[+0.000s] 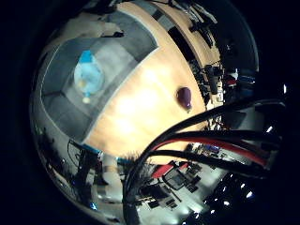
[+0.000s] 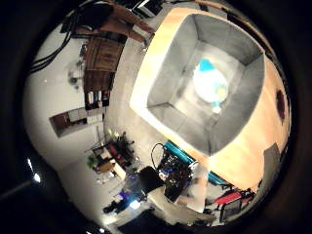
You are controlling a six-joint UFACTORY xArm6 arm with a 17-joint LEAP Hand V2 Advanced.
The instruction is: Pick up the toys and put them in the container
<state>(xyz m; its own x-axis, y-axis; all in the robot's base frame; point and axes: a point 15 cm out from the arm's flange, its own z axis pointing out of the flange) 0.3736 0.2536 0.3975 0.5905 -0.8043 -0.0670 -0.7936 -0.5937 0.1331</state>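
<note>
From the little-finger side I see a purple toy lying on the wooden table, narrow end away from the grey container, from the thumb side a light-blue toy lying on the container's floor, finger state I cannot tell.

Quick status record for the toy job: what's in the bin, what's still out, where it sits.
container: grey bin on the wooden table, open top
in container: one light blue toy lying on the bin floor
still out: one purple toy on the table, apart from the bin
hand: only part of a finger shows, so its state cannot be told
held: nothing visible close to the palm
left to do: purple toy not yet in the bin
</note>
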